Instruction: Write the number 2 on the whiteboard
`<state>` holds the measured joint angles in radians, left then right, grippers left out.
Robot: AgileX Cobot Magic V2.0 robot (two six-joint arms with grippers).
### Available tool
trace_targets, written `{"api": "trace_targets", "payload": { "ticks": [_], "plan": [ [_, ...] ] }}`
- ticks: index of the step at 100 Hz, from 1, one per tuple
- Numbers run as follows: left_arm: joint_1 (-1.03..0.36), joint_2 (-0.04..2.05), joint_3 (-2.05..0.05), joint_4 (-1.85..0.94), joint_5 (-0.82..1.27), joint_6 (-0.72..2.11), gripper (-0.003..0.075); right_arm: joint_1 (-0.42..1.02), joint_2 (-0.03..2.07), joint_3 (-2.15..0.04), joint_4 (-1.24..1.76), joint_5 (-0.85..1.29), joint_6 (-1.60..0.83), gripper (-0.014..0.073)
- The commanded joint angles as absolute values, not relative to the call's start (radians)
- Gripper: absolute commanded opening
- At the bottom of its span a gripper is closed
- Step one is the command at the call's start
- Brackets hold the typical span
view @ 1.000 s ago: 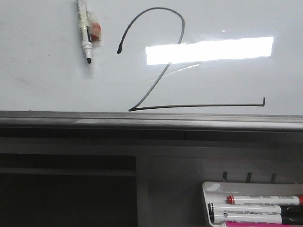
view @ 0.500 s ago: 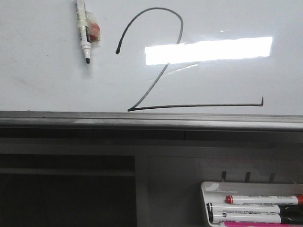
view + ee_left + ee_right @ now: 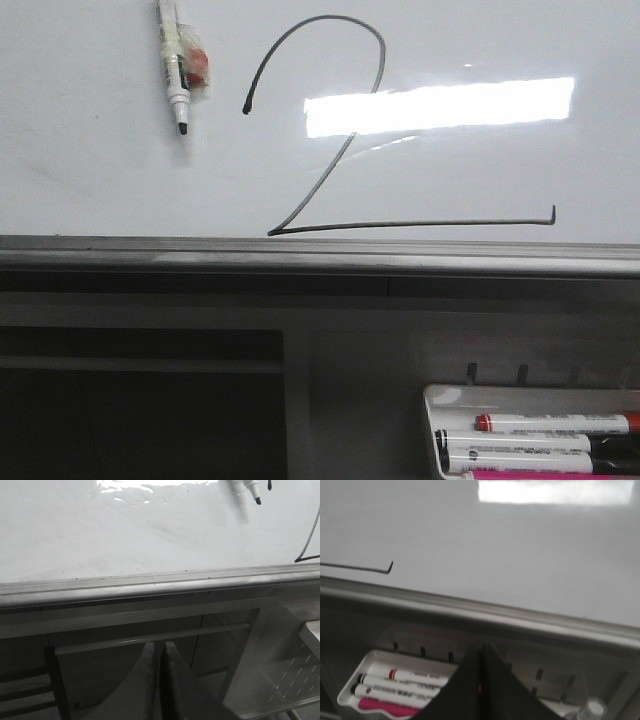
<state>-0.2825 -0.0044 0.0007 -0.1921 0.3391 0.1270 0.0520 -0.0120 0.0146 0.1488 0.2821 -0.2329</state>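
The whiteboard (image 3: 100, 170) fills the upper front view, with a bright rectangular reflection across it. The number 2 (image 3: 330, 160) is drawn on it in thin dark grey: hooked top, diagonal stroke and long flat base with a small upward tick. The base's end also shows in the right wrist view (image 3: 385, 569). My left gripper (image 3: 160, 644) is shut and empty, below the board's grey rail (image 3: 150, 582). My right gripper (image 3: 480, 646) is shut with nothing seen between its fingers, above the marker tray (image 3: 350, 695). Neither gripper shows in the front view.
A white marker (image 3: 175, 70) with a black tip hangs on the board at upper left, beside a small red piece. A white tray (image 3: 435, 410) at lower right holds red-capped, black and pink markers (image 3: 540, 440). Dark shelving lies below the rail.
The whole front view has drifted a few pixels to the left. The drawn 2, the hanging marker and the tray keep their places relative to each other.
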Motion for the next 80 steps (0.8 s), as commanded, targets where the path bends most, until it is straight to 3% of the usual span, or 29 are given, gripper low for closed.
{"api": "trace_targets", "payload": {
  "ticks": [1,26,80],
  "plan": [
    [-0.282,-0.03,0.011,-0.207,0.294,0.119,-0.002,0.043,-0.028,0.039,0.122,0.315,-0.182,-0.0071],
    [-0.282,-0.03,0.011,-0.207,0.294,0.119,-0.002,0.043,-0.028,0.039,0.063,0.303,0.118,-0.0071],
    [-0.282,-0.03,0.011,-0.207,0.294,0.119,-0.002,0.043,-0.028,0.039,0.051,0.299,0.118,-0.0071]
  ]
}}
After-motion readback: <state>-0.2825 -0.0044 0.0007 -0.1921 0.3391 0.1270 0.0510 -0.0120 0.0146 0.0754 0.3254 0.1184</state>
